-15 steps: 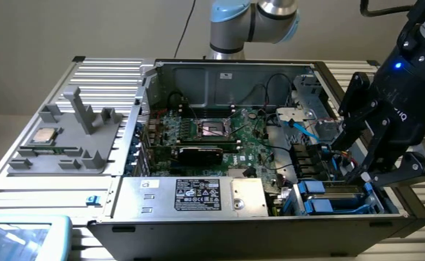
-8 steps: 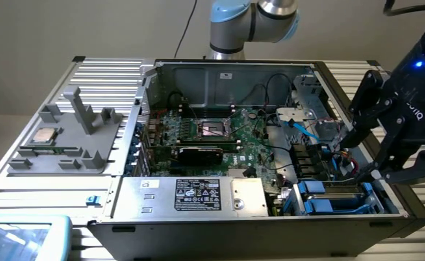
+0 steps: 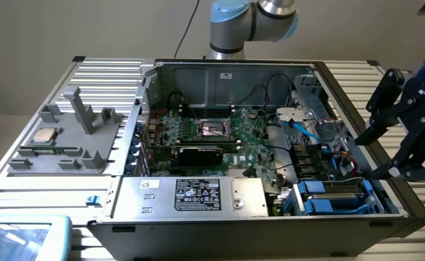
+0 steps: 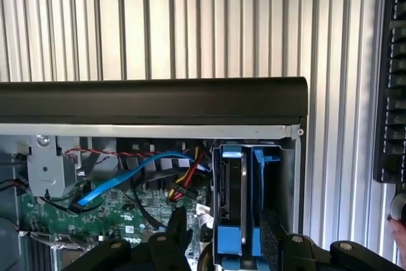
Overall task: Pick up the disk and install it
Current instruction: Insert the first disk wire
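Exterior view: an open desktop computer case (image 3: 270, 141) lies on its side on a ribbed metal table (image 3: 103, 76), seen from above. The grey robot arm (image 3: 252, 22) rises at the top centre of the frame. At the right edge of the frame the black jaws hang over the case's right wall, spread apart and gripping nothing.

The disk (image 3: 332, 196), a grey drive framed in bright blue plastic, sits in the drive bay in the case's lower right corner, below and left of the jaws. To its left, along the lower edge of the case, is a silver power supply box (image 3: 197, 196) with a black label. The green motherboard (image 3: 220, 136) fills the middle of the case, and a blue cable (image 3: 307, 130) runs beside it.

In the left of the frame a grey plastic fixture (image 3: 74, 141) rests on the table, holding a small square silver chip (image 3: 45, 135).

Wrist view: the disk (image 4: 238, 207) stands on edge in its blue carrier inside the bay, against the case's black wall (image 4: 152, 99). One black finger shows on each side of it. Neither one touches the carrier. Red, yellow and blue cables (image 4: 158, 169) lie beside the bay.
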Action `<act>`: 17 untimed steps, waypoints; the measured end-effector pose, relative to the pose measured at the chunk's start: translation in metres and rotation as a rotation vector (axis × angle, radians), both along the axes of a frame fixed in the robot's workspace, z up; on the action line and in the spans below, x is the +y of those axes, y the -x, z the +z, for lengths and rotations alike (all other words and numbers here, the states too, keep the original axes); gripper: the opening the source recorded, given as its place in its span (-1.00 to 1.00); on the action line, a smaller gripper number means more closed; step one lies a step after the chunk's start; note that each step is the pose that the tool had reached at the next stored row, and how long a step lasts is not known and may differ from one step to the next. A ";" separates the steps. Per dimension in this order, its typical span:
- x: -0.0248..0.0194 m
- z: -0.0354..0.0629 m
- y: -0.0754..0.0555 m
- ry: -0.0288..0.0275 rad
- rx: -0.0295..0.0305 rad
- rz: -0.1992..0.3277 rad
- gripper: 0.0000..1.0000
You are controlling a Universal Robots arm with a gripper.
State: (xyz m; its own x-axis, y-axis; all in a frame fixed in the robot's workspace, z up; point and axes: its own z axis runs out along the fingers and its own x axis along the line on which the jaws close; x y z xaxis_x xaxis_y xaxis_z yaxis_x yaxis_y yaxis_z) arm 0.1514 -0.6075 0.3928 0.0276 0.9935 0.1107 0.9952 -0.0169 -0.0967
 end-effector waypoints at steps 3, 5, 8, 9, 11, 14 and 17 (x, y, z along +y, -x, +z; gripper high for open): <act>0.0000 -0.0027 -0.014 -0.0008 0.0105 0.000 0.15; 0.0000 -0.0058 -0.021 -0.0010 0.0145 0.000 0.15; 0.0000 -0.0084 -0.024 -0.0007 0.0174 -0.001 0.15; 0.0001 -0.0085 -0.024 -0.0008 0.0175 -0.001 0.15; 0.0001 -0.0090 -0.024 -0.0007 0.0193 -0.001 0.15; 0.0006 -0.0125 -0.024 -0.0011 0.0247 -0.013 0.15; 0.0007 -0.0160 -0.024 -0.0015 0.0296 -0.035 0.15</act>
